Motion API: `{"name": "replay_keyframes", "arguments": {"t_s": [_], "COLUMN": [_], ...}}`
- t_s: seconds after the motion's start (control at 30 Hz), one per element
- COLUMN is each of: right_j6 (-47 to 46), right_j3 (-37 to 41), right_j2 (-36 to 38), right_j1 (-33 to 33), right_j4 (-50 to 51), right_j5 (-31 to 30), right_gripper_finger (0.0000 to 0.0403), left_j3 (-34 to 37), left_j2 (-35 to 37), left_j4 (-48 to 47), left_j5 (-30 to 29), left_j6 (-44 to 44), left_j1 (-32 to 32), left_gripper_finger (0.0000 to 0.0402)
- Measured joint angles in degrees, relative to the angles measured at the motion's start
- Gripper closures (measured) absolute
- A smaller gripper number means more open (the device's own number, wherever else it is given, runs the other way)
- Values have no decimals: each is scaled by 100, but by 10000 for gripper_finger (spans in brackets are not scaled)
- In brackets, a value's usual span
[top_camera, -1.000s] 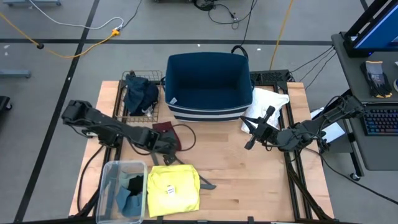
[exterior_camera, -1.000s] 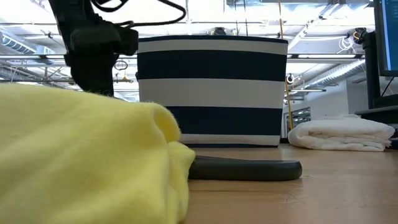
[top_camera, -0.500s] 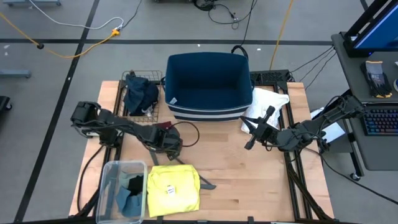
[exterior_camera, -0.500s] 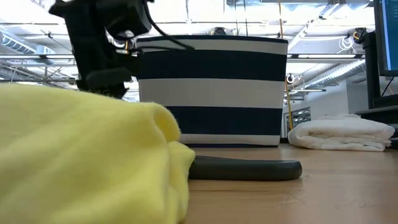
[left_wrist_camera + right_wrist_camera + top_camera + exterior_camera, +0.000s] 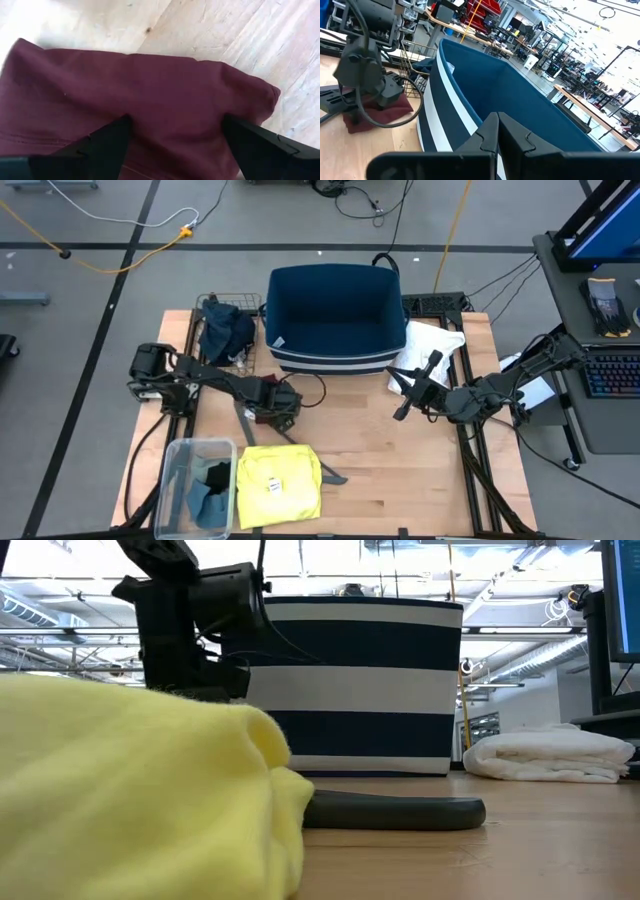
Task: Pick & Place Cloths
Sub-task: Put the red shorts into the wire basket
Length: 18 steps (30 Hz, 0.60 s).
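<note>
Beside the striped bin: the left end effector (image 5: pixel 278 406) sits low over the maroon cloth (image 5: pixel 150 100), on the counter (image 5: pixel 400 470) just in front of the striped bin (image 5: pixel 335 315).
Change: over the last second the left arm has come down onto the maroon cloth, covering it from above.
Left end effector: fingers (image 5: pixel 105 145) spread wide, one at each side of a bunched fold, touching fabric but not yet closed on it.
Right end effector: (image 5: pixel 402 408) fully closed, empty, waiting right of the bin, unmoved.
Other cloths: yellow T-shirt (image 5: pixel 278 485) lies in front of the bin; white shirt (image 5: pixel 432 345) at the bin's right; dark pieces in the wire basket (image 5: pixel 225 330) at its left.
Meaning: approach looks finished; closing on the fold seems the next step, then the lift into the bin.
</note>
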<state>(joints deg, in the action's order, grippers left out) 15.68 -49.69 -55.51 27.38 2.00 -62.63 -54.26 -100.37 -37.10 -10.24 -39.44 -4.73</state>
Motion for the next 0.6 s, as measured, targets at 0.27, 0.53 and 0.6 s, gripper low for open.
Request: {"name": "replay_keyframes", "arguments": {"t_s": [0.27, 0.53, 0.6], "right_j6": [2, 2, 2], "right_j3": [0, 0, 0], "right_j2": [0, 0, 0], "right_j1": [-2, -1, -2], "right_j4": [-2, -2, -2], "right_j5": [0, 0, 0], "right_gripper_finger": [403, 403, 403], "left_j3": [4, 17, 23], "left_j2": [-62, 4, 78], "left_j4": [129, 220, 210], "left_j5": [145, 8, 21], "left_j6": [4, 51, 106], "left_j1": [26, 33, 35], "left_gripper_finger": [190, 358, 387]}}
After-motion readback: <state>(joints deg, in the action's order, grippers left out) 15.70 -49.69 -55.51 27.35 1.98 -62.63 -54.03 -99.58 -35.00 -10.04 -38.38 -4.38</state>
